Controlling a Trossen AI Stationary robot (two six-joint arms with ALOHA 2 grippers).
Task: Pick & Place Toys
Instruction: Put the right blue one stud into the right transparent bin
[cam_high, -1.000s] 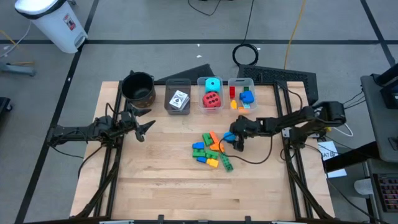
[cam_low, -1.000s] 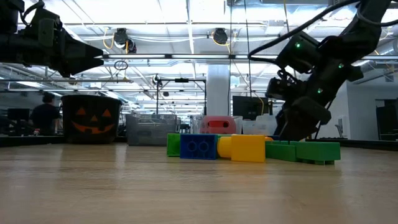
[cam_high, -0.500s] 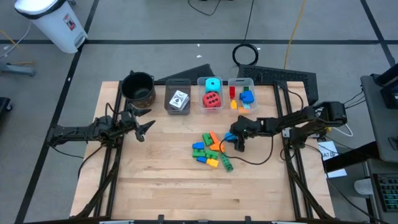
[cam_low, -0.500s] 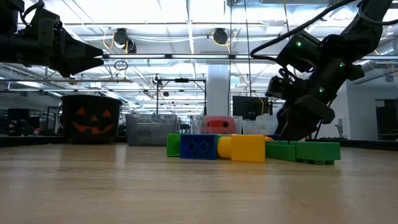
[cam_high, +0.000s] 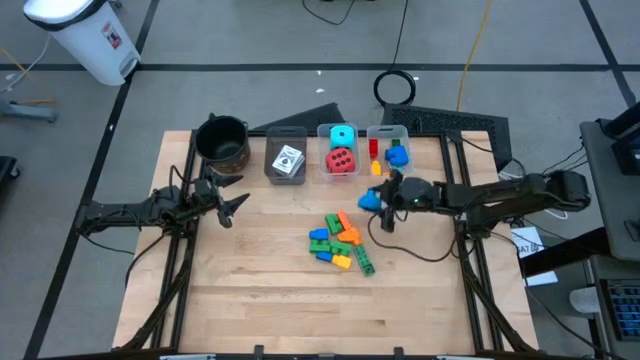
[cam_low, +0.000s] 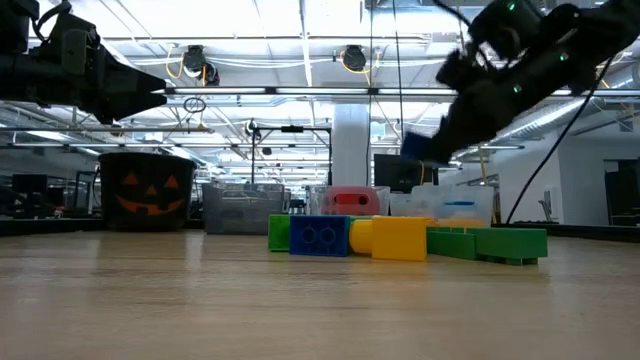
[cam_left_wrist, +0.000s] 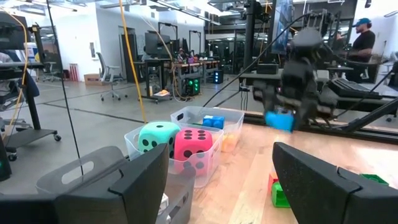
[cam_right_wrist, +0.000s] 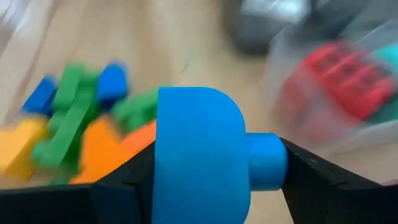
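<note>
A pile of small blue, green, orange and yellow bricks (cam_high: 340, 240) lies mid-table and also shows in the low view (cam_low: 400, 238). My right gripper (cam_high: 378, 199) is shut on a blue brick (cam_right_wrist: 202, 155), held in the air between the pile and the far bins. The brick also shows in the left wrist view (cam_left_wrist: 280, 119). My left gripper (cam_high: 236, 206) is open and empty at the table's left, above the table. A red and a cyan dotted cube (cam_high: 341, 152) sit in the middle bin. White cards (cam_high: 288, 160) lie in the grey bin. My right gripper pinches the blue brick between its two fingers (cam_right_wrist: 127, 186), one on each of two opposite sides. A round stud (cam_right_wrist: 266, 160) on the brick points toward one finger. The brick is lifted clear of the table and the pile (cam_low: 415, 148).
Three bins stand in a row at the far edge: grey (cam_high: 285, 140), clear with the cubes (cam_high: 322, 150), clear with several bricks (cam_high: 388, 155). A black round pot (cam_high: 222, 140) stands at the far left. A cable (cam_high: 420, 250) trails on the table's right.
My right gripper has risen from the pile's right side with the blue brick and gone toward the table's far edge, nearer the bins. The brick is now lifted clear of the table. The pile has stayed in place.
</note>
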